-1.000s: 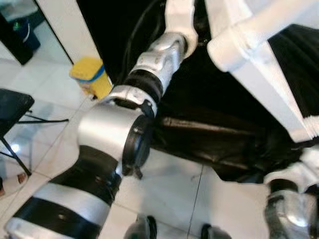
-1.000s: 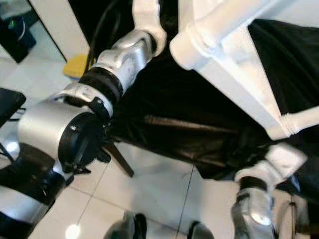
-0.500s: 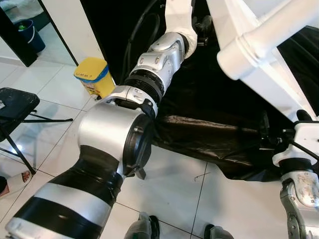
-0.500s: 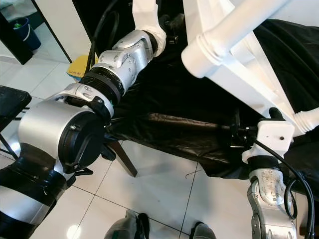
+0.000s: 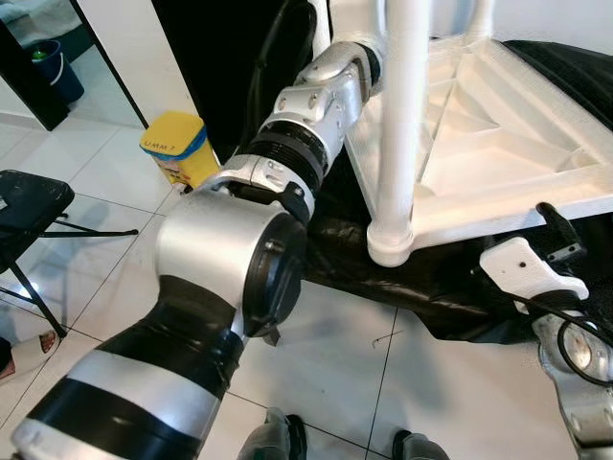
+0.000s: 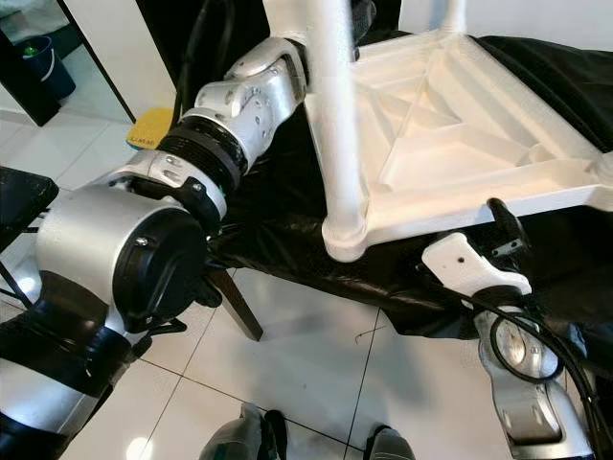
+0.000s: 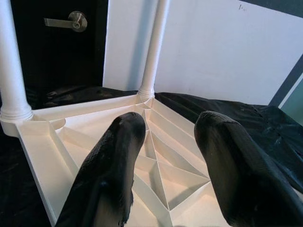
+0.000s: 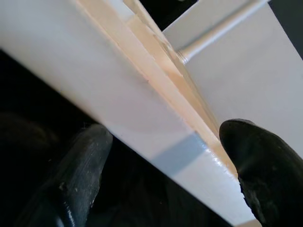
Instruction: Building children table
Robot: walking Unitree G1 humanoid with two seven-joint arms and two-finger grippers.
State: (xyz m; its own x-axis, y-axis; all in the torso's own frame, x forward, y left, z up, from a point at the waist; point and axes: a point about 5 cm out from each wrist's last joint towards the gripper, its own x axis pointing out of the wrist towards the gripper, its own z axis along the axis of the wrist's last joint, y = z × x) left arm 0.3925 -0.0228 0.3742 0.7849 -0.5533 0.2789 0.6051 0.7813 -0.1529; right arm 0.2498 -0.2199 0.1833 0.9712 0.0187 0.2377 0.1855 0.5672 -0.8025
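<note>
The white plastic children's table [image 5: 479,144] lies upside down on a black sheet [image 5: 431,287], its ribbed underside facing up. One screwed-in leg [image 5: 402,115] stands upright at the near corner, and two more legs [image 7: 154,47] rise at the far corners. My left arm [image 5: 306,115] reaches over the far side. My left gripper [image 7: 168,125] hovers open above the ribs, holding nothing. My right gripper [image 8: 165,142] is wide open and straddles the table's near rim [image 8: 142,109], one black finger [image 6: 502,222] sticking up beside that rim.
A yellow bin [image 5: 177,146] stands on the white tiled floor [image 5: 326,355] to the left, by a black folding stool [image 5: 29,201]. A person's sandalled foot [image 5: 24,350] shows at the far left. A dark door with a lever handle [image 7: 71,21] is behind the table.
The table has swung down from a steep tilt to lie flat on the sheet, so the near leg now stands upright. My right gripper has come up to the near rim.
</note>
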